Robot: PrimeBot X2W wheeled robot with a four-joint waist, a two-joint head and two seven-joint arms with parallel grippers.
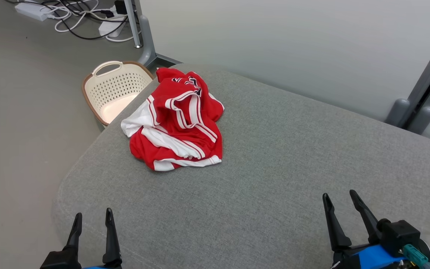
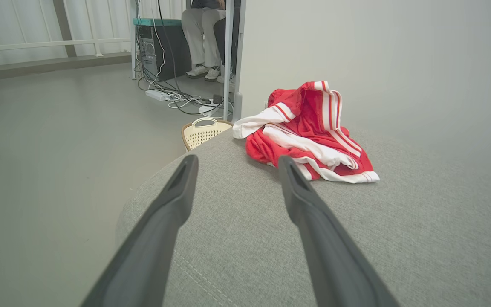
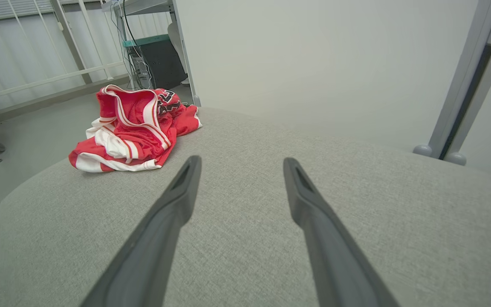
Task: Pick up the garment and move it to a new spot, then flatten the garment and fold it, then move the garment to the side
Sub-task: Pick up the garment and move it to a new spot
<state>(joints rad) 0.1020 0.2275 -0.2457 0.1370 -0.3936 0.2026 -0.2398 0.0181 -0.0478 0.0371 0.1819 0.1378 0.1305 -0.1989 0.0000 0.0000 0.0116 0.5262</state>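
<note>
While both pairs of jaws stand apart, one garment lies near one basket.

— What stands on the floor by the far left corner of the grey padded surface?

— A cream basket with perforated walls, a brown rim and a looped handle, just beside the padding's edge.

— And behind it?

— A tangle of black and white cables with a white power strip, near the foot of a pale partition.

— Anything further back?

— A dark computer tower under a grey desk, and a seated person's legs in pale trousers (light shoes flat on the floor). White railings line the wall. A grey post rises at the right.
</note>
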